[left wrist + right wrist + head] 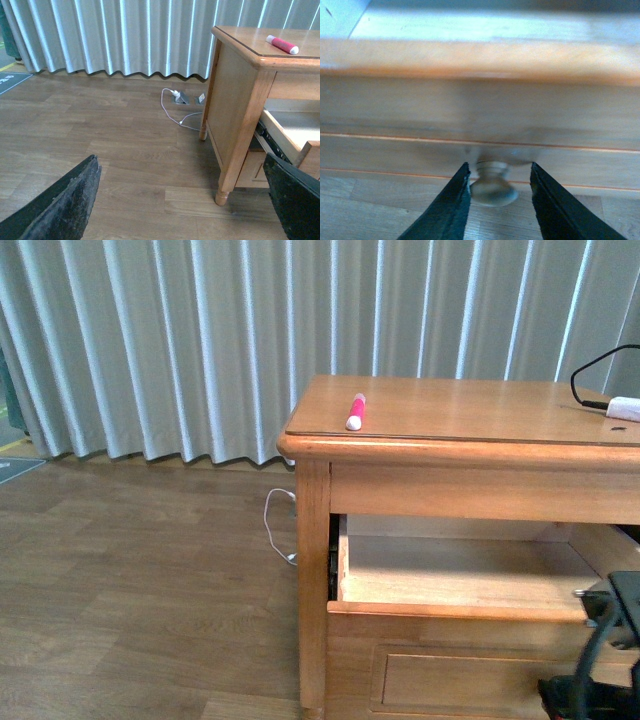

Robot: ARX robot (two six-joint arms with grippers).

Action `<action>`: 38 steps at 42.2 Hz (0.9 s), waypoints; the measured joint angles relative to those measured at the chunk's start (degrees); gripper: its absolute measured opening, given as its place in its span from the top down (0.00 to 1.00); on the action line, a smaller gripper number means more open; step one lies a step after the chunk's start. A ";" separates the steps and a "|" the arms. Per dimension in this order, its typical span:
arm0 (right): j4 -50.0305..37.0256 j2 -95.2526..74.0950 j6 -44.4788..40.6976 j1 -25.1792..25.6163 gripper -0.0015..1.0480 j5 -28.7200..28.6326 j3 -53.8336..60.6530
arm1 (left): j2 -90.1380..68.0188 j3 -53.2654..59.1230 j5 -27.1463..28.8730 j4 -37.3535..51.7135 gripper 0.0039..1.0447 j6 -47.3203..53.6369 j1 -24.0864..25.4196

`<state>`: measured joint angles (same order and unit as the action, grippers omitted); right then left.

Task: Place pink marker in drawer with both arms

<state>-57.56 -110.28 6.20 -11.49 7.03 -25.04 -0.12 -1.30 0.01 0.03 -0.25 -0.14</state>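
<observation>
Our right gripper (500,165) straddles the knob (493,187) of the drawer (450,611), unclamped; our left gripper (180,160) gapes, empty. The pink marker (355,412) lies on the table (480,400), a plug (625,408) well apart.

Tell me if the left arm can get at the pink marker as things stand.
Probably yes. The pink marker lies alone near the left corner of the table top, with nothing over or beside it. The left claw is open but low over the floor, so it must rise first.

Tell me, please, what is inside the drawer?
Only bare pale wood shows in the drawer; the pink marker lies on the tabletop, which hides the drawer's rear; the right arm covers its right end.
</observation>
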 joint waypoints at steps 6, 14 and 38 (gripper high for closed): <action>1.84 8.92 1.60 0.79 0.44 -1.03 4.37 | 0.00 0.00 0.00 0.00 0.06 0.00 0.00; 20.26 32.52 2.23 3.48 0.12 -6.27 9.81 | 0.00 0.00 0.00 0.00 0.06 -0.02 0.00; 64.48 79.14 0.33 5.73 0.09 -12.22 3.89 | 0.00 0.00 0.00 0.00 0.06 0.00 0.00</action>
<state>6.92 -31.14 6.52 -5.76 -5.19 -21.15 -0.12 -1.30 0.01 0.03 -0.25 -0.14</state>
